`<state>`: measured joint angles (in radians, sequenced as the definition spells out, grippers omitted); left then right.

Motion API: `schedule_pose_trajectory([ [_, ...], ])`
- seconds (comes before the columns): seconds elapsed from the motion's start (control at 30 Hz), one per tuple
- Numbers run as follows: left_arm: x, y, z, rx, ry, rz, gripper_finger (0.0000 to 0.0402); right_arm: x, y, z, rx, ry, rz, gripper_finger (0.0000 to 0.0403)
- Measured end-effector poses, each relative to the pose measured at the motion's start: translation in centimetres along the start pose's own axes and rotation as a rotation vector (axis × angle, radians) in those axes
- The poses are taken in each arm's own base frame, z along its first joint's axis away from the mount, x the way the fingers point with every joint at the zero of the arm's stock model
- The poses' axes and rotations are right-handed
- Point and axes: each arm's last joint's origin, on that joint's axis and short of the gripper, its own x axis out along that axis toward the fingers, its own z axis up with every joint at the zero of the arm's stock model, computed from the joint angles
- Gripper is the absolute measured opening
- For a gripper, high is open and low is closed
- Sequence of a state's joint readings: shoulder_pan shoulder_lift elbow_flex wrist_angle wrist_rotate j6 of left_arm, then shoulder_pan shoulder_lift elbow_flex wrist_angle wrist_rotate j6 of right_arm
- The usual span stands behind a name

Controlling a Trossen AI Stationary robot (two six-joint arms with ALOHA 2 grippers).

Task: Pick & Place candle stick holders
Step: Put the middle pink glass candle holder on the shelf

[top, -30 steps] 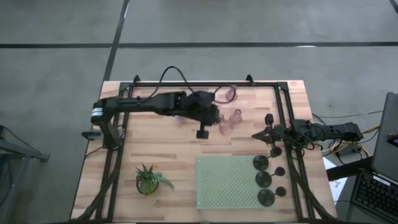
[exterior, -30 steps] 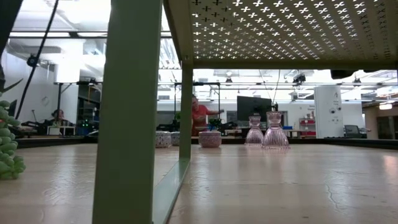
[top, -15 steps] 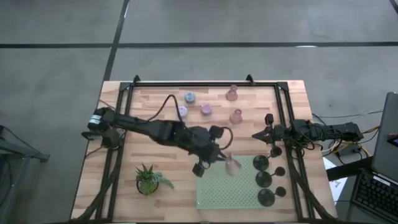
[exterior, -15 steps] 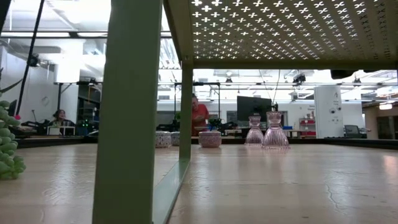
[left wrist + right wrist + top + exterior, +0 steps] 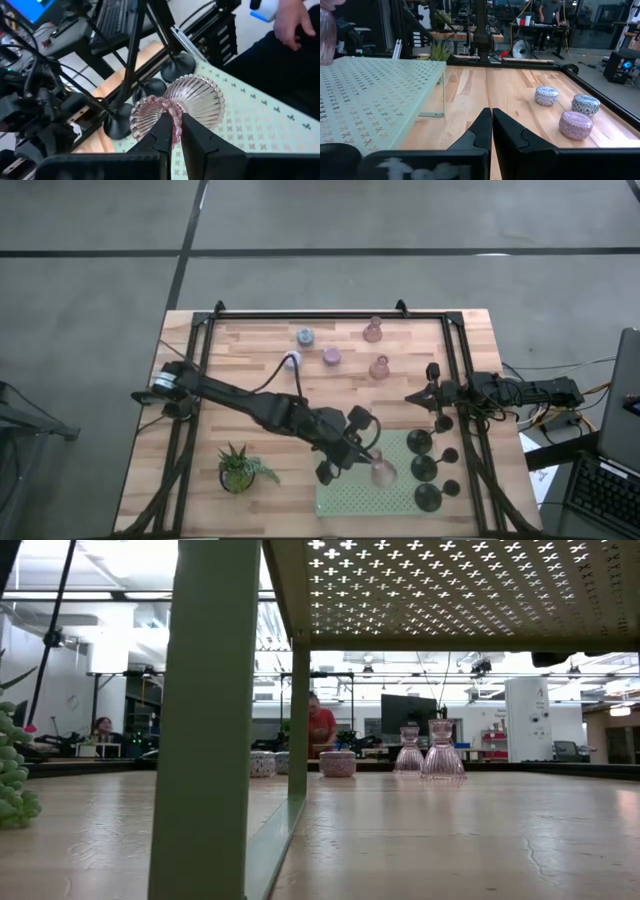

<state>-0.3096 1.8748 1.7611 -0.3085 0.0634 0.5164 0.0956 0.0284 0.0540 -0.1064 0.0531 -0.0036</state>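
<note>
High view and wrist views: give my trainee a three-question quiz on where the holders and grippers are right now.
1. True or false: the left gripper is shut on a pink holder above the green rack.
2. How many black holders stand along the rack's right edge? A) two B) four C) six
3. Fill in: the right gripper waits at the table's right side, and it is ____.

Key
1. True; it grips the holder at its narrow neck.
2. B.
3. Shut, holding nothing; two pink holders and three short round ones are still on the wood at the table's far side.
</note>
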Motion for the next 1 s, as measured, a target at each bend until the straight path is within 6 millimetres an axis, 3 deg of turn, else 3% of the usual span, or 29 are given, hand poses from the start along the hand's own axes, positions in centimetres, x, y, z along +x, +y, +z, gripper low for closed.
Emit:
schedule_pose_trajectory([
  [0.47,0.8,-1.3,-0.4,0.267,0.038,-0.102,0.0027,0.0,0.0,0.0,0.000,0.001,0.001,0.0008],
  [0.77,-1.1,-0.9,-0.2,0.279,0.259,-0.123,0.0024,0.0,0.0,0.0,0.000,0.001,0.000,0.0008],
  [1.0,-1.4,-0.9,-0.7,0.297,0.384,-0.048,0.0028,0.0,0.0,0.0,0.000,0.001,0.000,0.0008],
])
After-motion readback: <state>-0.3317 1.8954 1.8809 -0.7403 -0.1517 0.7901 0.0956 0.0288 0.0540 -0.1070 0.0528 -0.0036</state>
